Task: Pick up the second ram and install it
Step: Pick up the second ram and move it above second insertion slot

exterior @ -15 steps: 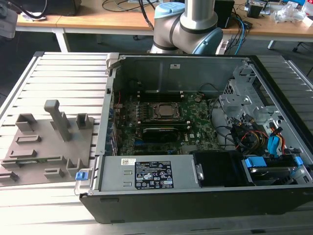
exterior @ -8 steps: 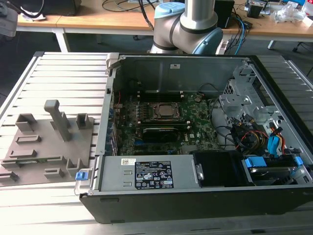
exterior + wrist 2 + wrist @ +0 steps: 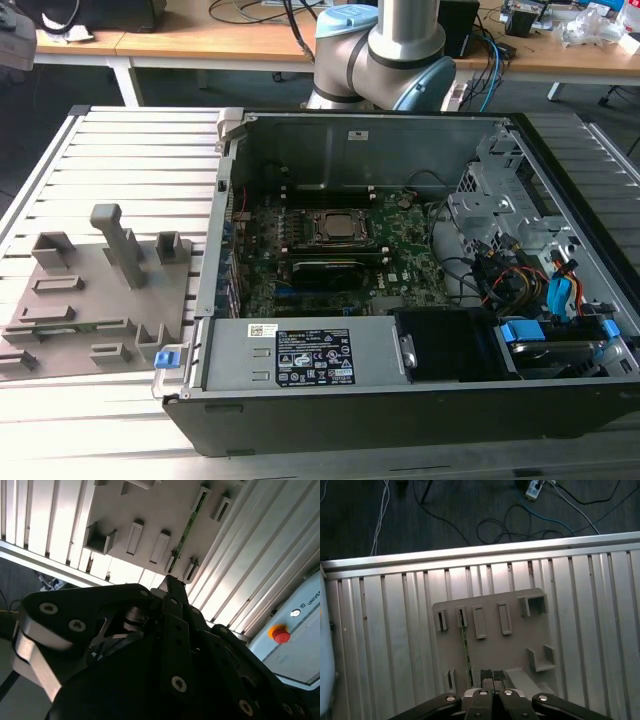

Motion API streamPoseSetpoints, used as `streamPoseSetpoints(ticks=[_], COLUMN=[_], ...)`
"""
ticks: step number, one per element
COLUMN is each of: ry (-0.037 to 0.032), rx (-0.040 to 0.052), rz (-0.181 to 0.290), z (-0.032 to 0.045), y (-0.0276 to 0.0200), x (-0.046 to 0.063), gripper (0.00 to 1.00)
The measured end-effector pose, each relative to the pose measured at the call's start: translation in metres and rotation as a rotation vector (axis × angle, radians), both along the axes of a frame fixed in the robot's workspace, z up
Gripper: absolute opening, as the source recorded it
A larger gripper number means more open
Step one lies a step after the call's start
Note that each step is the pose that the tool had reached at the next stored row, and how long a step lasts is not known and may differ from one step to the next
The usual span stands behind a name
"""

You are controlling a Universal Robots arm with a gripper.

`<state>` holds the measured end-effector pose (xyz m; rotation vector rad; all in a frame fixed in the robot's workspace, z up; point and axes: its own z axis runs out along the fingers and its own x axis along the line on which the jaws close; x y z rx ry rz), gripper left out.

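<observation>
The gripper (image 3: 492, 675) hangs above the grey fixture (image 3: 490, 630), pointing down at it. In the first wrist view its two fingers (image 3: 485, 675) sit pressed together with nothing between them. In the second wrist view the gripper (image 3: 170, 582) shows as a dark tip over the fixture (image 3: 150, 510).

The ram (image 3: 465, 647) is a thin green strip standing on edge on the fixture. Each end sits in a small slotted block. It runs parallel to one side edge of the plate, and one more pair of blocks stands between it and that edge. It lies just beside the closed fingers, not under them, and they do not touch it. In the second wrist view the ram (image 3: 189, 526) runs from the gripper tip away across the plate.

In the exterior view the fixture (image 3: 90, 290) lies on the slotted table (image 3: 130, 150), near the edge on that view's left. The open case (image 3: 400, 290) stands just beside it and takes up the middle of the table and the side on that view's right. The motherboard (image 3: 400, 250) lies flat in the case floor. The arm (image 3: 395, 50) rises behind the back wall of the case.

The table (image 3: 600, 605) has floor beyond its edge, where cables (image 3: 520, 525) trail.
</observation>
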<state>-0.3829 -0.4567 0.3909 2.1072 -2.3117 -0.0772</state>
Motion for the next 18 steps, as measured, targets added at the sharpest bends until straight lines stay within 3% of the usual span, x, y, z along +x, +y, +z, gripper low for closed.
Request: streamPoseSetpoints(ticks=[10, 13, 15, 17, 18], ry=[0.0, 0.0, 0.0, 0.0, 0.0], rx=[0.0, 0.0, 0.0, -0.0001, 0.0], rz=[0.08, 0.083, 0.084, 0.085, 0.085], z=[0.0, 0.0, 0.0, 0.0, 0.0], y=[0.0, 0.0, 0.0, 0.0, 0.0], x=[0.0, -0.0001, 0.0, 0.0, 0.0], gripper=[0.11, 0.11, 0.24, 0.24, 0.3])
